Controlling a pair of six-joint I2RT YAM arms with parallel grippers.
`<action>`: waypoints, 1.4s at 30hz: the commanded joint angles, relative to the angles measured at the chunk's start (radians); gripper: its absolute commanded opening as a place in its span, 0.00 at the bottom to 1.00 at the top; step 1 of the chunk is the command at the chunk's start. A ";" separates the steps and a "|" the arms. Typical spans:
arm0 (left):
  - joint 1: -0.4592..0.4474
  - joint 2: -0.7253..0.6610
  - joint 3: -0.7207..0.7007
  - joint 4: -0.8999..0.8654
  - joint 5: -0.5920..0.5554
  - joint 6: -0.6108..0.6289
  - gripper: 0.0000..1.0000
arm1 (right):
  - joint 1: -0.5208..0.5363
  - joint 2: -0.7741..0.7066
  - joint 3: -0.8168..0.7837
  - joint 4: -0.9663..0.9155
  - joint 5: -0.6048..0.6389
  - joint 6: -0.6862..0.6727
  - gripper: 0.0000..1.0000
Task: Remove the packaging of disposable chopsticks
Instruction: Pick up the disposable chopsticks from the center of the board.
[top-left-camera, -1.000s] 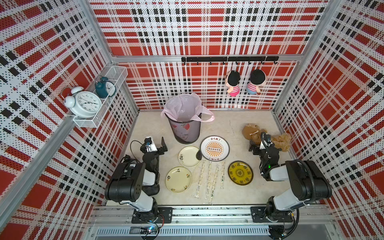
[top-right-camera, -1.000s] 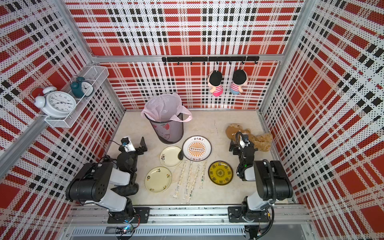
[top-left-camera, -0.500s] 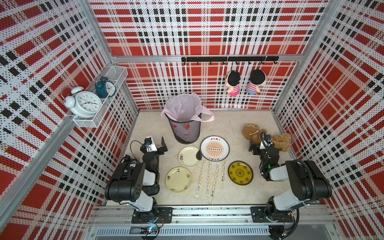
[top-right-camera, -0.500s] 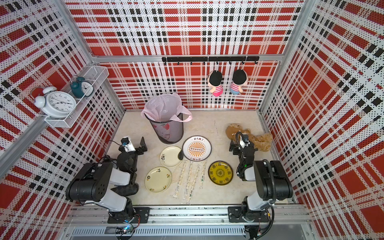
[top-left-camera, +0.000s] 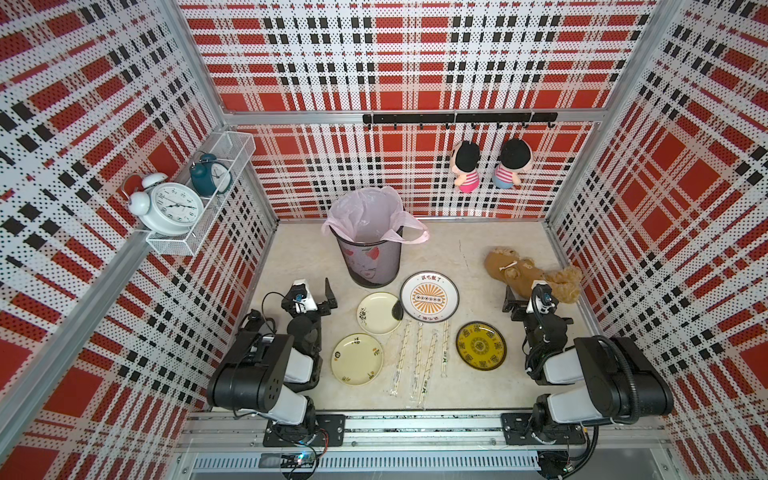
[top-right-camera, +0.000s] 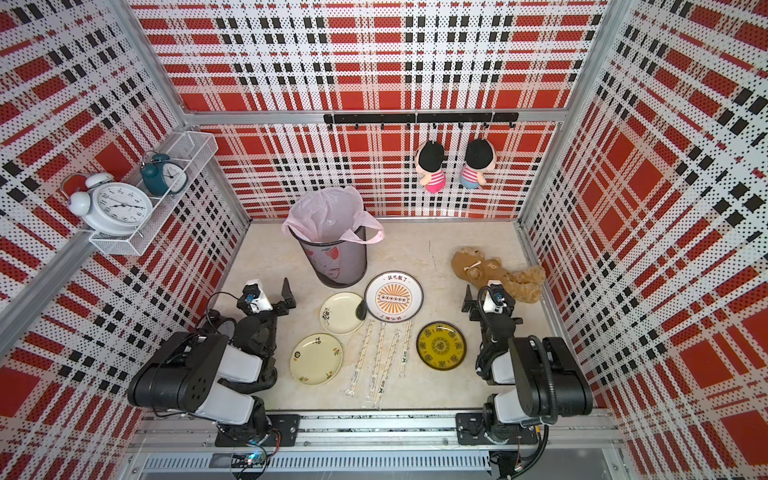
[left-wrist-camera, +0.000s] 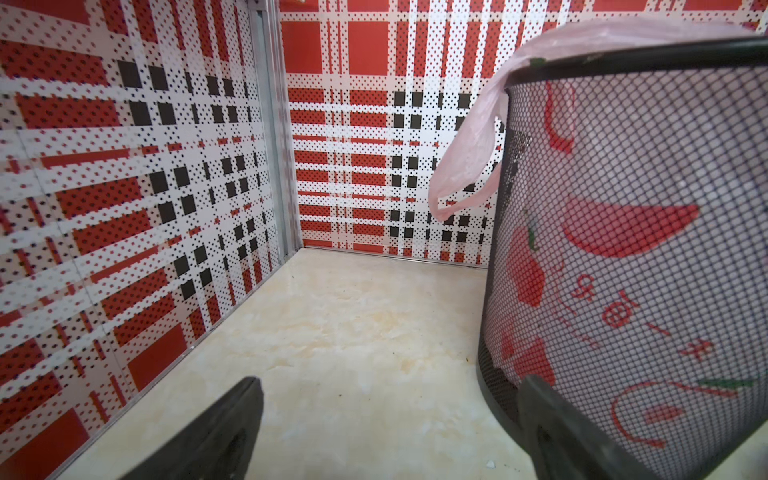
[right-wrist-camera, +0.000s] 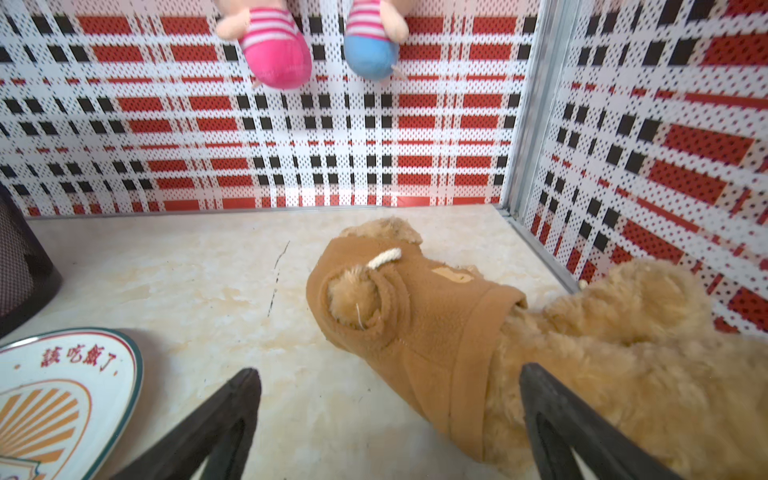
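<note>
left arm (top-left-camera: 266, 374) and right arm (top-left-camera: 615, 376) folded low, left tool (left-wrist-camera: 388, 384) gaping, empty, right tool (right-wrist-camera: 390, 374) likewise

4 pairs of disposable chopsticks (top-left-camera: 401, 357), thin pale tan sticks, lie flat on the table (top-left-camera: 478, 266), each still sealed in its packaging (top-left-camera: 429, 365): 4 narrow clear sleeves with white print, side by side, slightly fanned, small dark logos toward their front ends.

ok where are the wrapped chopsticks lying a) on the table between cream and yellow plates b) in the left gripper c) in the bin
a: the wrapped chopsticks lie flat on the table, between the front cream plate and the yellow plate.
</note>
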 joint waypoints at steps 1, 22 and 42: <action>-0.029 -0.076 -0.005 -0.003 -0.061 0.040 0.98 | 0.018 -0.115 0.022 -0.051 0.009 -0.024 1.00; -0.111 -0.443 0.097 -0.398 0.355 -0.438 0.99 | -0.004 -0.655 0.104 -0.632 -0.247 0.539 1.00; -0.261 -0.630 -0.010 -0.371 0.615 -0.534 0.98 | 0.434 -0.400 0.368 -1.221 -0.088 0.289 1.00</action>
